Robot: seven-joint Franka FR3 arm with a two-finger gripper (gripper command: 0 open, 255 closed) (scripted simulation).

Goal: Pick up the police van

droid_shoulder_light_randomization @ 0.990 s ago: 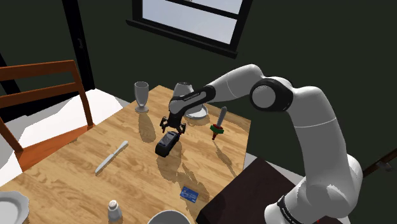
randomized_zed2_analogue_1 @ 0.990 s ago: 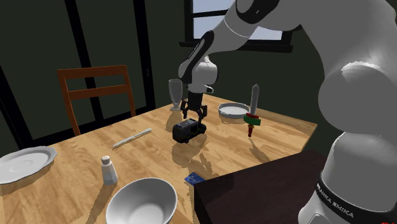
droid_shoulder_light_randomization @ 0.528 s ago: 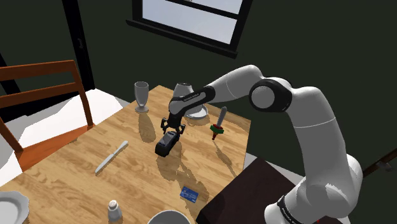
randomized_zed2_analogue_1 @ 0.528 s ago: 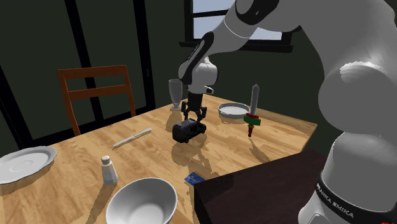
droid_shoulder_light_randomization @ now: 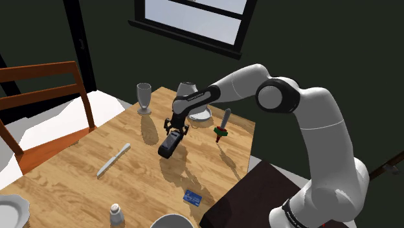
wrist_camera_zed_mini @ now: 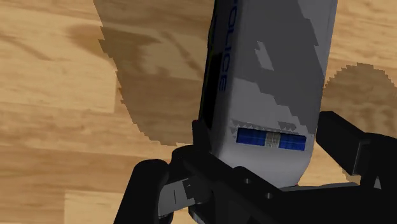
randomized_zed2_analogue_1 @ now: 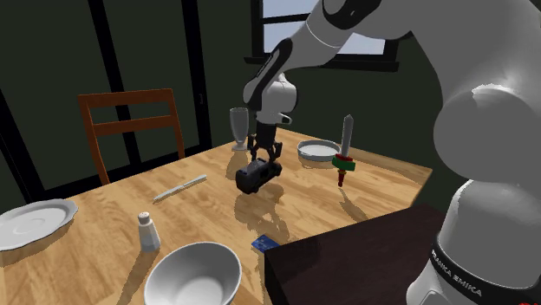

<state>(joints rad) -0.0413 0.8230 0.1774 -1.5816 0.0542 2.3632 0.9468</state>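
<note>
Police van (droid_shoulder_light_randomization: pixel 169 145) mid-table, now tilted with its far end raised off the wooden table (droid_shoulder_light_randomization: pixel 129 184), pinched between the fingers of the gripper (droid_shoulder_light_randomization: pixel 175 129) that stood spread over it a second ago, so the grasp looks made and the lift is starting.

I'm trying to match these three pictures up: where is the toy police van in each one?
Shoulder view: the police van is tilted near the middle of the table, in the gripper.
Second exterior view: the van is at the picture's centre, nearer than the goblet.
Wrist view: the van's grey body, lettered POLICE, is clasped between the fingers.
Shared landmark: the wooden table under it.
</note>
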